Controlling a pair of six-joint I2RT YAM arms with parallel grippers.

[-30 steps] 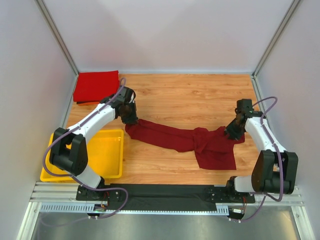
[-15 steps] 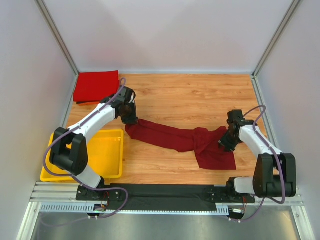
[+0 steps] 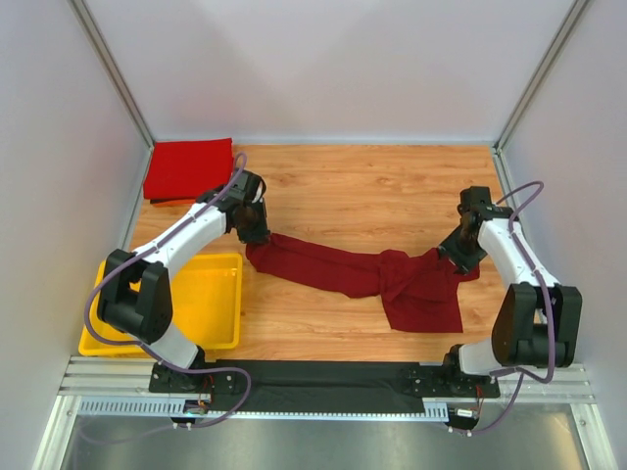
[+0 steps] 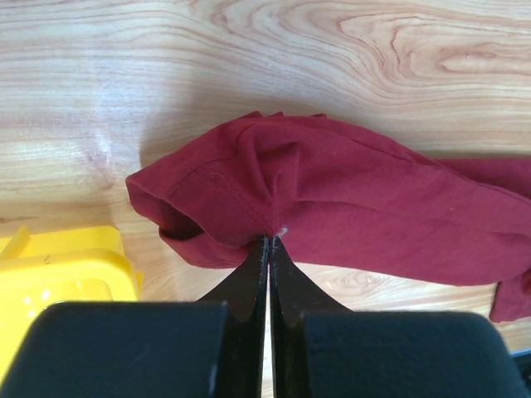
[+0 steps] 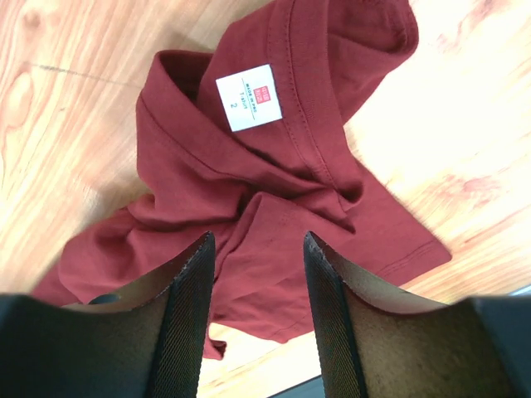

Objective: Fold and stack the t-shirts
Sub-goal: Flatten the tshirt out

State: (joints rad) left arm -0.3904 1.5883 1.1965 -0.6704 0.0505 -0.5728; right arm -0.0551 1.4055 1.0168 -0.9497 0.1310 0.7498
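A dark maroon t-shirt [image 3: 362, 274] lies stretched and crumpled across the wooden table, from the left arm to the right arm. My left gripper [image 4: 271, 240] is shut on the maroon shirt's left end [image 4: 274, 191], pinching a fold of cloth. My right gripper [image 5: 257, 240] hovers open above the shirt's rumpled right part [image 5: 274, 215], near its white neck label [image 5: 248, 97], with nothing between its fingers. In the top view it [image 3: 456, 257] sits at the shirt's right edge. A brighter red t-shirt [image 3: 188, 168] lies folded at the back left corner.
A yellow plastic tray [image 3: 216, 299] sits at the front left, its corner [image 4: 58, 265] just below the left gripper. White walls and metal posts enclose the table. A black rail [image 3: 333, 377] runs along the near edge.
The right gripper has opened, after dipping toward the front and returning. The left gripper and its hold are unchanged.
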